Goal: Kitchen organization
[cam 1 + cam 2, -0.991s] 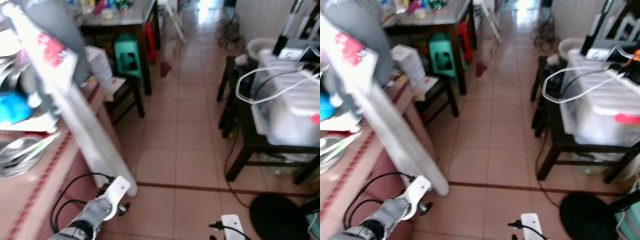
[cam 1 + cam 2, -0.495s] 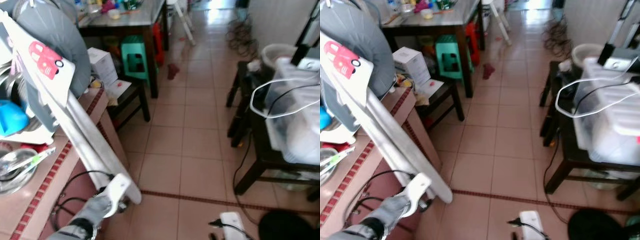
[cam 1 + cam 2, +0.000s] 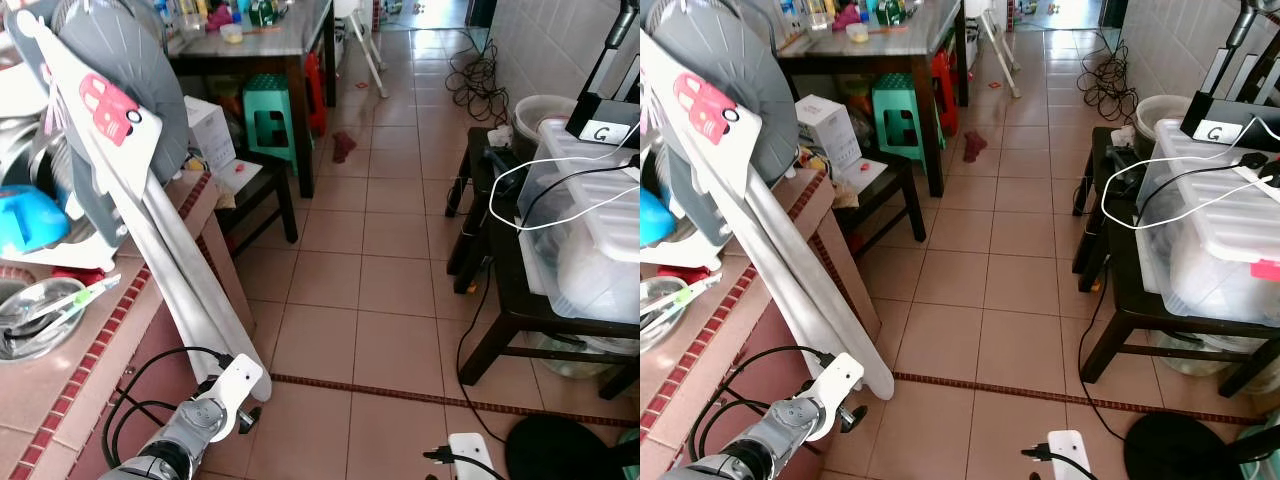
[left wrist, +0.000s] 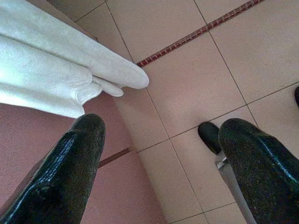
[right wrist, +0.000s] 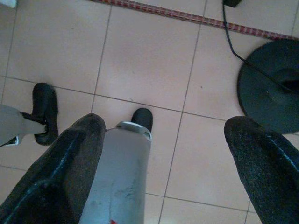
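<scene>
A floor (image 3: 380, 300) of pale pink tiles, crossed by one dark red strip, runs ahead between furniture on both sides. On the robot's left stands a pink-tiled bench (image 3: 70, 375) with a red border. A long white cloth hangs down beside its edge, its rounded tip down near the floor and its upper end bearing a red-and-white label. Behind the cloth sits a grey fan (image 3: 130, 60), and beside that a white dish rack (image 3: 50, 250) holding something blue (image 3: 25, 220). A steel bowl (image 3: 35, 320) with a green-handled utensil across it rests on the bench top — the nearest kitchen thing, untouched.

Farther along the left a dark table (image 3: 880, 40) carries bottles, with a green stool (image 3: 900, 115) and a white box (image 3: 828, 128) under and beside it. On the right a dark low table (image 3: 1140, 290) holds a clear plastic storage bin (image 3: 1210, 240) draped with white and black cables; a black round base (image 3: 1180, 450) stands on the floor near it.

The left arm (image 3: 195, 435) hangs low beside the bench, a black cable looped near it. In the left wrist view the left claw (image 4: 159, 158) is spread wide and empty, pointing at the floor beside the cloth's tip. The right claw (image 5: 163, 154) — also spread wide, holding nothing — points at bare tiles above the robot's black feet.
</scene>
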